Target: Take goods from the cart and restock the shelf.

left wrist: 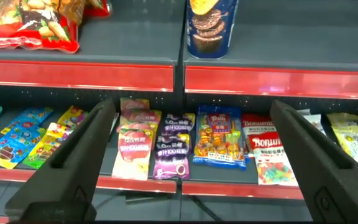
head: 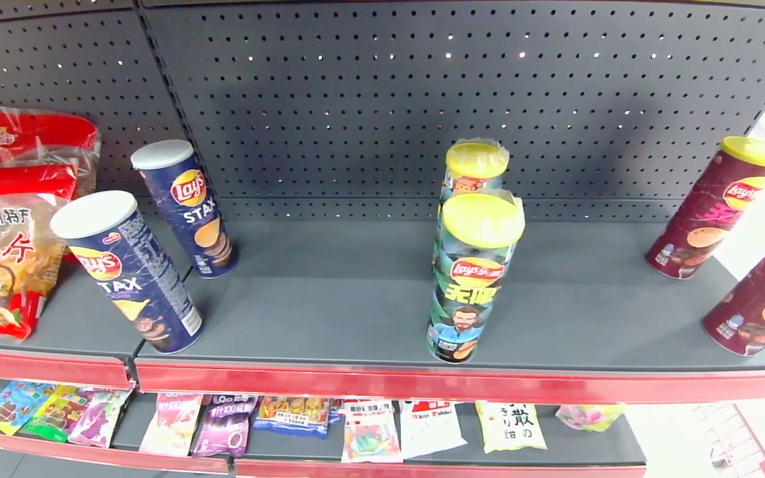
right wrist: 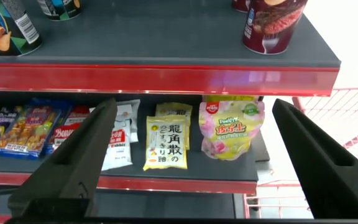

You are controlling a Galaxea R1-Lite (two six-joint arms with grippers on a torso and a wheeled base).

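Note:
On the dark upper shelf (head: 356, 299) stand two blue chip cans (head: 127, 272) at the left, two green cans with yellow lids (head: 472, 279) in the middle and two maroon cans (head: 714, 209) at the right. My left gripper (left wrist: 188, 168) is open and holds nothing. It hangs in front of the lower shelf, below the front blue can (left wrist: 211, 25). My right gripper (right wrist: 191, 165) is also open and holds nothing. It sits below the front maroon can (right wrist: 272, 22), facing the lower shelf's candy bags (right wrist: 166, 140).
Red snack bags (head: 14, 245) fill the upper shelf's left end. Several small candy bags (head: 369, 428) lie along the lower shelf. A red wire cart (right wrist: 344, 121) shows past the shelf's right end. Free room lies between the can groups.

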